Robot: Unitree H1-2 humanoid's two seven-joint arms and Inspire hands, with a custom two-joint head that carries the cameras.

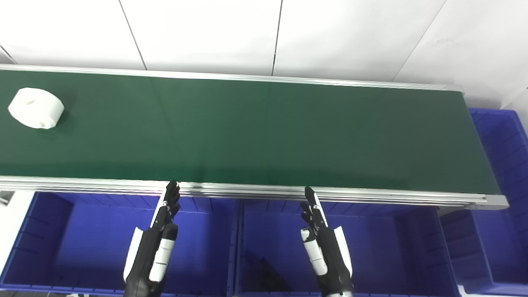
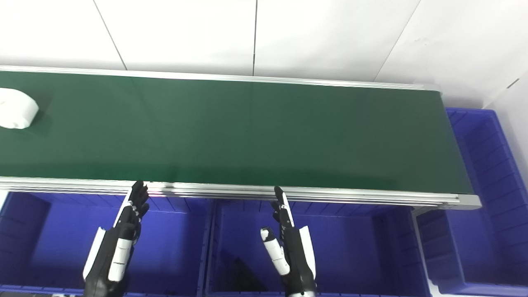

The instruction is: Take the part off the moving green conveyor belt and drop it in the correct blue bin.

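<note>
A white round part (image 1: 36, 108) with a hollow top lies on the green conveyor belt (image 1: 264, 132) at its far left; in the right eye view the part (image 2: 15, 110) is cut by the left edge. My left hand (image 1: 159, 239) is open and empty, fingers straight, over the left blue bin (image 1: 45, 231), fingertips at the belt's near rail. My right hand (image 1: 321, 243) is open and empty over the middle blue bin (image 1: 396, 247), fingertips also at the rail. Both hands are far right of the part.
A third blue bin (image 1: 501, 165) stands at the belt's right end. A dark shape (image 1: 264, 274) lies in the middle bin's bottom. The belt's metal near rail (image 1: 247, 189) runs at the hands' fingertips. White wall panels stand behind the belt.
</note>
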